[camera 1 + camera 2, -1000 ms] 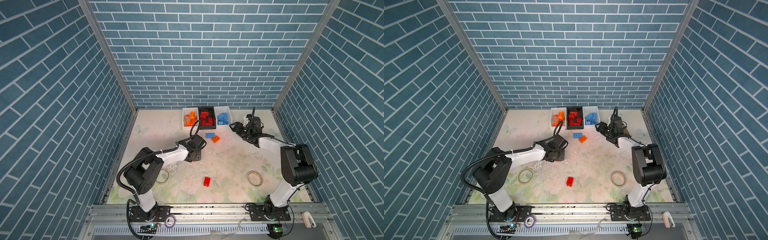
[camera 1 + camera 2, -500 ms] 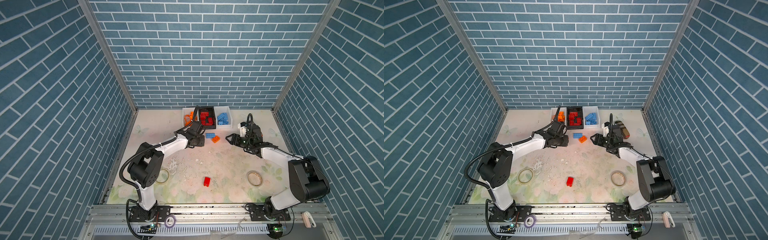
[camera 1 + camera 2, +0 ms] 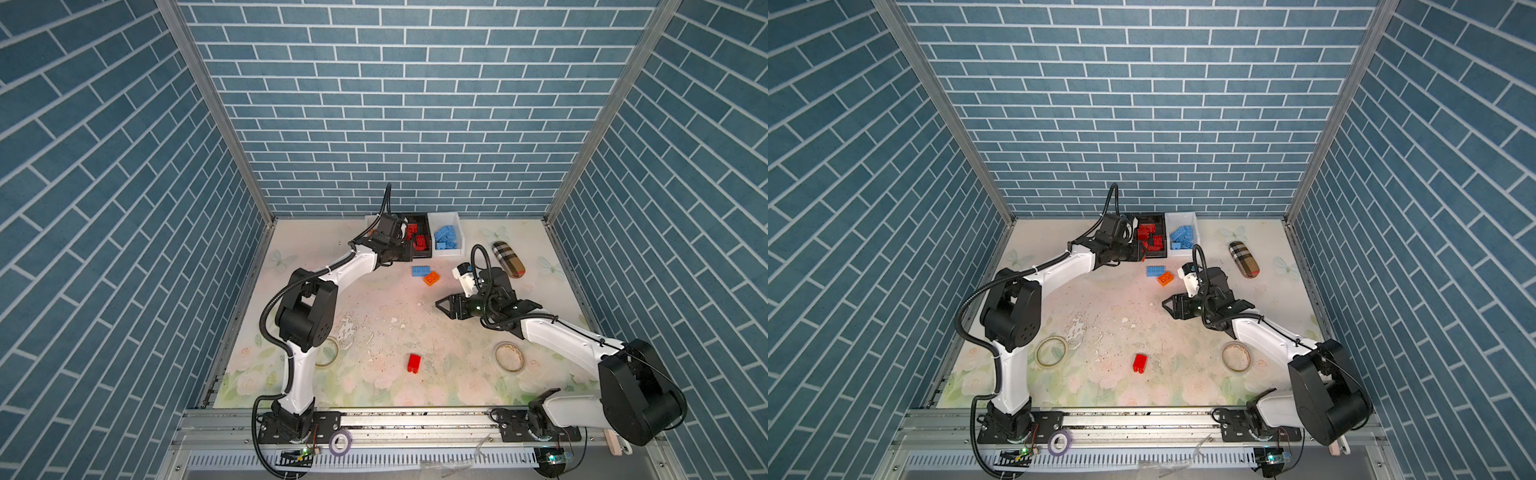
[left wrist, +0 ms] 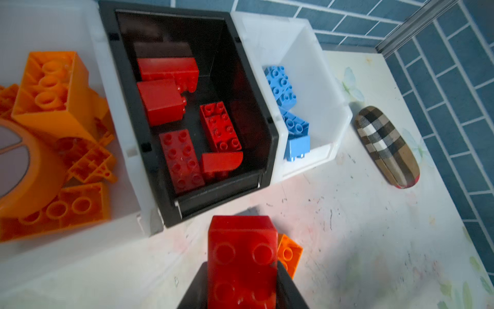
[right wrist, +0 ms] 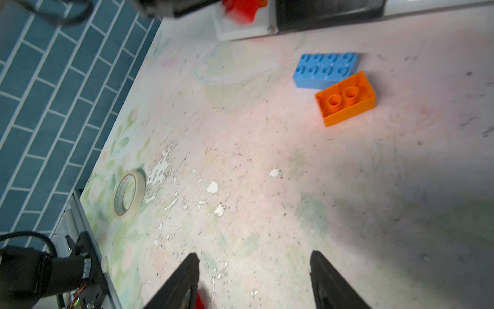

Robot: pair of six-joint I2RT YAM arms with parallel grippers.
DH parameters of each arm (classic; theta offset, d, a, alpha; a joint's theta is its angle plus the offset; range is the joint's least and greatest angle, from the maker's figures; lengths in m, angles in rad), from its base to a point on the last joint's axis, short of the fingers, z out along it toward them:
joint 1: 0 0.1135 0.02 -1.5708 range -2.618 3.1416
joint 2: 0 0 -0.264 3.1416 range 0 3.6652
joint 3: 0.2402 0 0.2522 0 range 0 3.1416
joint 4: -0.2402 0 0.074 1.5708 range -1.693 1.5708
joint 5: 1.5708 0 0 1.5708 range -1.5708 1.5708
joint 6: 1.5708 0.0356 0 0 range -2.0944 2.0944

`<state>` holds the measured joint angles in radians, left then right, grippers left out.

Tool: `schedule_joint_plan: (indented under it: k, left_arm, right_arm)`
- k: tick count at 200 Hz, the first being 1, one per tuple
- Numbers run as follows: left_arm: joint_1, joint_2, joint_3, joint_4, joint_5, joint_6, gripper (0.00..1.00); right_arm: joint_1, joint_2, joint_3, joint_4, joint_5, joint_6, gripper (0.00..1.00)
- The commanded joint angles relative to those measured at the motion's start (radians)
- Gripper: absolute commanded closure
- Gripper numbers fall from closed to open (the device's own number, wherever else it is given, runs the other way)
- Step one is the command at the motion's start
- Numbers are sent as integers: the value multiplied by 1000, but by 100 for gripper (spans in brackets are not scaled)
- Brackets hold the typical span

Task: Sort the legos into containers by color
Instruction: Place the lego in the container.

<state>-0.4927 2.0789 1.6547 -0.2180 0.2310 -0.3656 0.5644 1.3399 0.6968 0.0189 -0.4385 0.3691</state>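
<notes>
One red brick [image 4: 242, 256] is sitting clamped in our left gripper [image 4: 242, 283], studs facing the wrist camera, and we are holding it just in front of the low front lip of the black bin [image 4: 267, 117]. Our right gripper [image 5: 254, 256] is hanging spread and empty over the bare table [image 5: 267, 160], well in front of the black bin.

Inside the black bin, several red bricks [image 4: 181, 160] are lying loose. Touching it on the side toward the plaid case [image 4: 386, 147], a white bin [image 4: 315, 80] is holding light blue bricks [image 4: 280, 83]. Touching the black bin's opposite side, a second white bin [image 4: 125, 166] is holding orange pieces [image 4: 50, 88], an arched one [image 4: 34, 171] among them.

We are also seeing a blue brick [image 5: 324, 69] and an orange brick [image 5: 346, 99] lying against each other on the table just in front of the black bin, the orange one hollow side up. A lone red brick [image 3: 413, 363] is lying well in front of the black bin.
</notes>
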Motion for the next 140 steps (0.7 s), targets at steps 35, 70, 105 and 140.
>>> schedule_joint_plan:
  k: [35,70,105,140]
  left_arm:
    - [30,147,220,8,65,24,67]
    - [46,251,346,-3,83,23,67]
    - [52,349,488,-52,74,37,66]
    - [65,438,610,-80,84,28,64]
  right_arm:
    - [179,0,-1,-80,97,-142,30]
    - [289,38,22,-119,144,-211,24]
    - [367,61,36,-135,153,-258,19]
    - [426,68,37,-142,145,-276,17]
